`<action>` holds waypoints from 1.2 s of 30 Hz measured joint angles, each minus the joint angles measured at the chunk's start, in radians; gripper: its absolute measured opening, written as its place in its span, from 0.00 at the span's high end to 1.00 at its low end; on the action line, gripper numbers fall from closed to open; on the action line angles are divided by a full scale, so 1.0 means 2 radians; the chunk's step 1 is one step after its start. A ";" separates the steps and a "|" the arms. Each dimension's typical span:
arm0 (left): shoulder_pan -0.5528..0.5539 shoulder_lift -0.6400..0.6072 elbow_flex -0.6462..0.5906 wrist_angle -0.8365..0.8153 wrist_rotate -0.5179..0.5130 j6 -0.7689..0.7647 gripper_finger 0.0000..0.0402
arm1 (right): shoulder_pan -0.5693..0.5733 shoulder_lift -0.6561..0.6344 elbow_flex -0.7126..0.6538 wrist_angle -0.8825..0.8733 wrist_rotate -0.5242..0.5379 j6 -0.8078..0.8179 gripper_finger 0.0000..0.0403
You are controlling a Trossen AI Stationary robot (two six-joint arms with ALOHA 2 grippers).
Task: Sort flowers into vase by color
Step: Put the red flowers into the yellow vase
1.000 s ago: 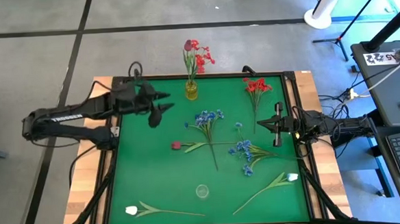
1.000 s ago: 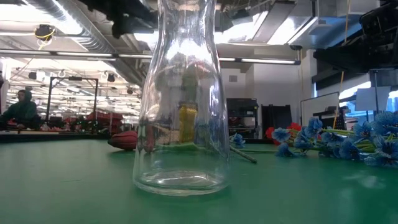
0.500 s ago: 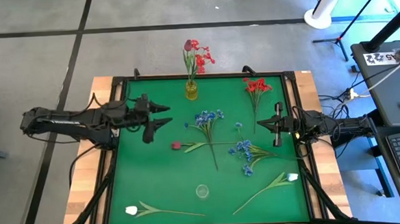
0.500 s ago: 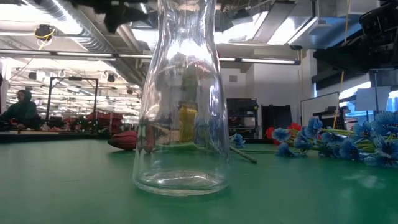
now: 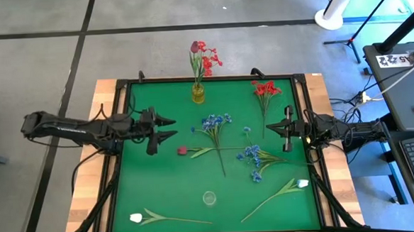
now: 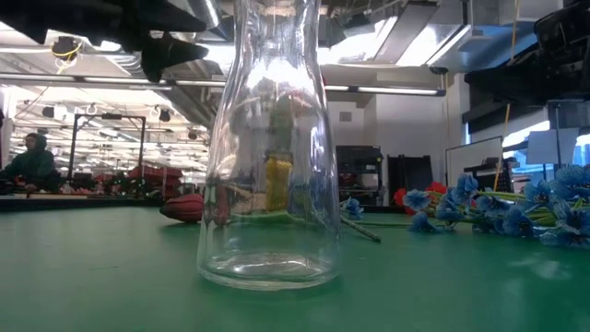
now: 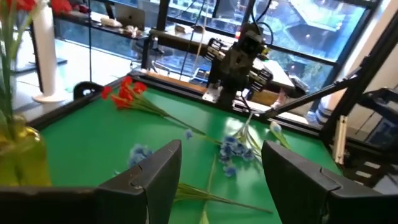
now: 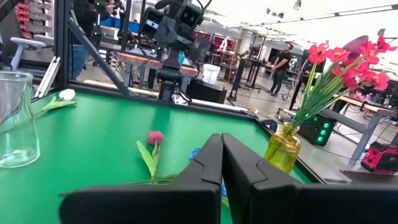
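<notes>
A yellow vase (image 5: 199, 94) at the far edge holds red blossoms (image 5: 204, 56). A clear glass vase (image 5: 209, 197) stands upright near the near edge and fills the low view (image 6: 269, 148). Lying flat on the green mat are a red spray (image 5: 264, 89), two blue sprays (image 5: 214, 123) (image 5: 252, 160), a dark red rosebud (image 5: 182, 151) and two white tulips (image 5: 136, 218) (image 5: 301, 184). My left gripper (image 5: 169, 127) hovers open at the mat's left, left of the rosebud and the blue spray. My right gripper (image 8: 221, 163) is shut and waits at the right edge.
A raised dark frame (image 5: 117, 163) borders the mat. Bare mat lies between the clear vase and the left tulip. Beyond the table stand desks and stands (image 5: 403, 63), and people show in the room (image 6: 32, 157).
My left gripper has moved from beside the yellow vase toward the near edge and come lower, so that it now shows at the top of the low view; it has stayed open. The flowers and both vases have not moved.
</notes>
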 joint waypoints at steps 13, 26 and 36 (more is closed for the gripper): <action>-0.035 0.000 -0.030 0.049 -0.051 -0.014 0.46 | 0.000 0.001 0.000 0.039 0.108 0.063 0.98; -0.034 0.000 -0.030 0.049 -0.082 -0.006 0.46 | 0.000 0.093 0.041 0.032 0.187 0.128 0.98; -0.034 0.000 -0.030 0.048 -0.082 0.017 0.46 | 0.000 0.275 0.165 -0.069 0.319 0.227 0.98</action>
